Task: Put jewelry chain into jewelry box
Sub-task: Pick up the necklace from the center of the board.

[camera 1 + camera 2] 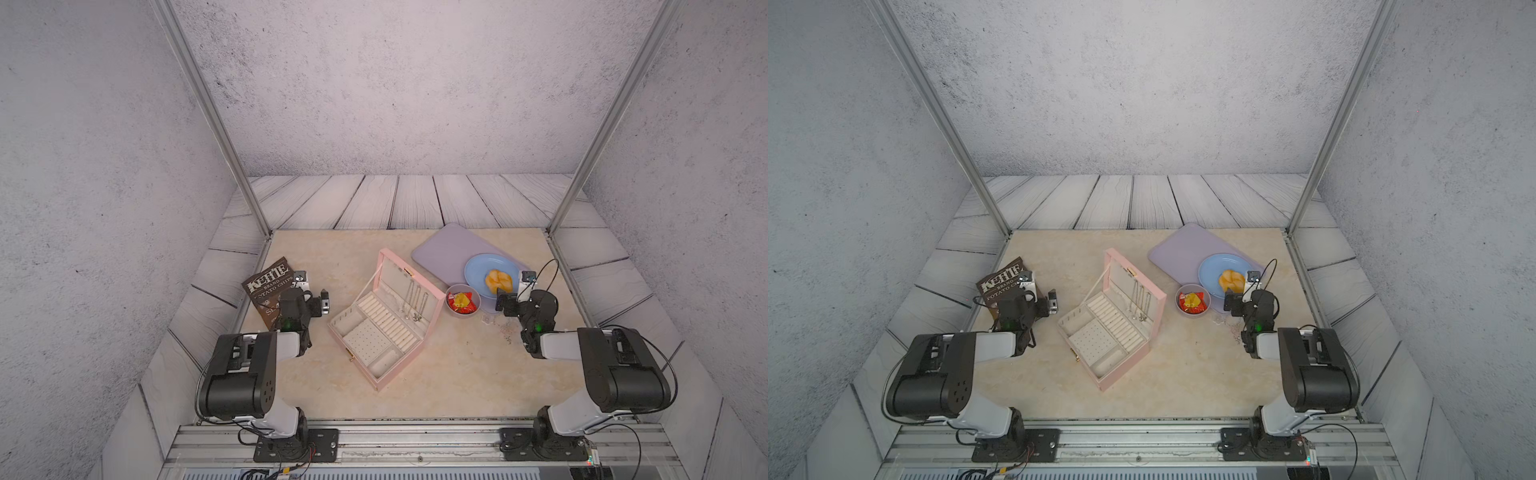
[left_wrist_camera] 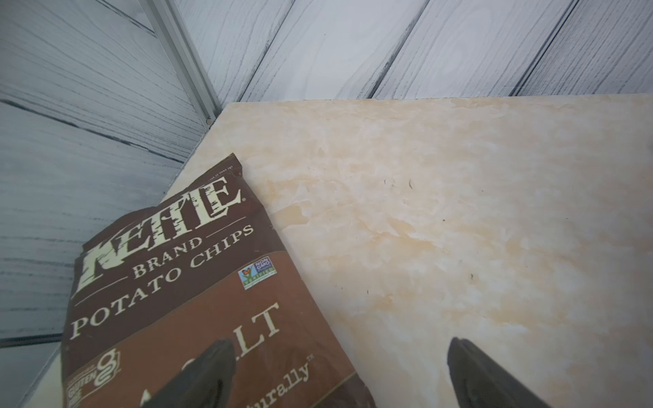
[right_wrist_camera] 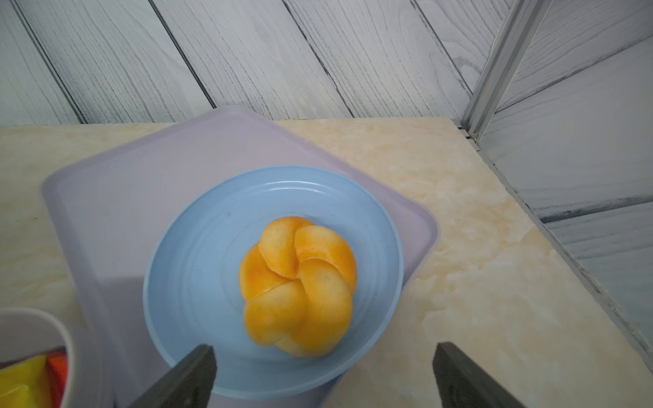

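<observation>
Both top views show the jewelry box (image 1: 382, 332) in the middle of the table (image 1: 415, 386), its lid raised and silver pendant chains (image 1: 415, 301) hanging against the cream lining. The jewelry chain (image 1: 506, 333), faint against the marble, lies on the table outside the box, between the grey bowl (image 1: 474, 311) and the wrist of the right arm (image 1: 536, 316). Neither wrist camera catches the chain or the box.

From the left wrist view we get instead the brown chip bag (image 2: 183, 282), its Kettle lettering readable, lying by the table's edge. The left gripper (image 2: 339, 342) hangs over it with fingers spread wide, one above the bag and one above bare marble, with nothing between them.

The right wrist view gives us a golden knotted bun (image 3: 298, 286) on a blue plate (image 3: 190, 268). The plate rests on a lilac tray (image 3: 116, 197), and the bowl with its red-and-yellow packet (image 3: 28, 385) is partly in shot. The right gripper (image 3: 325, 346) is likewise splayed to its full width and grips nothing, one finger above the plate and one above the table beside it. Neither gripper touches what lies beneath.
</observation>
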